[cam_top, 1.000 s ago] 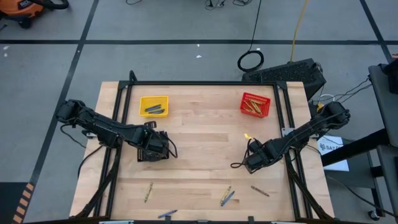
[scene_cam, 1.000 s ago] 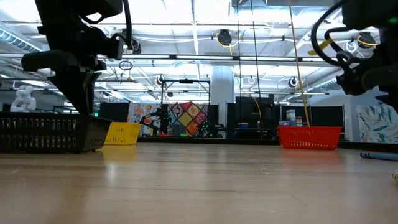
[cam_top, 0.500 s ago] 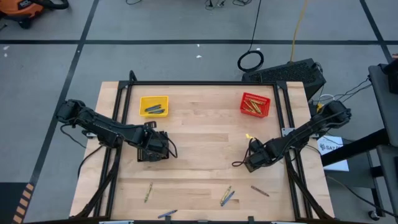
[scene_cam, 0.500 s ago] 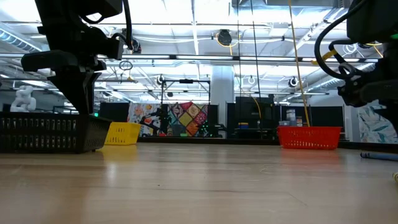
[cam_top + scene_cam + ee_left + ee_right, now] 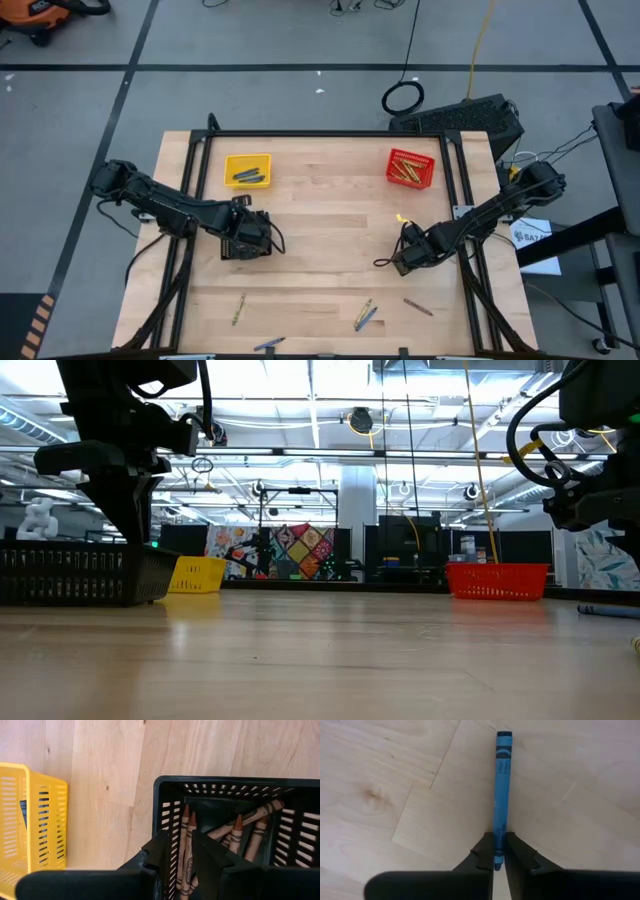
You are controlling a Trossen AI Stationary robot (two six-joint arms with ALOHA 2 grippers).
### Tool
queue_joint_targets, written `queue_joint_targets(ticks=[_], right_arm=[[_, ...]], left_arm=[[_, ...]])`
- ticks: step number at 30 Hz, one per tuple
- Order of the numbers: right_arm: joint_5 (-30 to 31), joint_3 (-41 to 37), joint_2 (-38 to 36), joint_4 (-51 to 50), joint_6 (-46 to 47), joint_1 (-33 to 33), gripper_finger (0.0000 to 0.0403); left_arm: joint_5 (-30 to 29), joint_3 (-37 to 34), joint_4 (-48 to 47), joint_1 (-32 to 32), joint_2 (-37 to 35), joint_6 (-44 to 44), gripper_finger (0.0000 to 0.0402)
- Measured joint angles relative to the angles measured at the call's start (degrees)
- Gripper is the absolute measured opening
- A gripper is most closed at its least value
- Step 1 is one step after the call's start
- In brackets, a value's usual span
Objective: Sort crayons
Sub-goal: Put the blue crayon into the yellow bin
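— Blue, that one: the right gripper [image 5: 499,859] has its fingers [image 5: 482,854] pinched tight on a blue crayon [image 5: 501,795] lying on the wooden bench [image 5: 330,215].

— And the left gripper [image 5: 183,865]?

— Over the black basket [image 5: 167,815], fingers [image 5: 158,851] narrowly parted around a brown crayon [image 5: 183,845]; whether they grip it, I can't tell. More brown crayons [image 5: 245,827] lie inside.

— The rest?

— Loose crayons [image 5: 364,314] along the bench's near edge. The yellow basket [image 5: 247,169] holds some, the red basket [image 5: 411,168] some more, both at the far side.
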Motion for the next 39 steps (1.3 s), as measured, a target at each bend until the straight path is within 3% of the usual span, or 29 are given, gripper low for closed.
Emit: queue_joint_targets(ticks=[18,22,29,39], right_arm=[[1.89,0.46,-2.61,1.12,-1.07,0.00,0.0001],[9.12,1.77,-5.57,2.85,-1.51,-0.17,0.0000],[16.18,2.47,-8.80,10.20,-7.52,-0.09,0.0000],[27.02,2.47,-8.85,30.36,-26.80,-0.04,0.0000]], left_arm=[[-0.02,-0.02,6.76,0.00,0.00,-0.07,0.0080],[-0.12,-0.02,9.94,0.00,0.00,-0.03,0.0080],[-0.52,-0.02,18.06,0.00,0.00,0.42,0.0080],[2.93,-0.02,35.63,0.00,0.00,8.28,0.0080]])
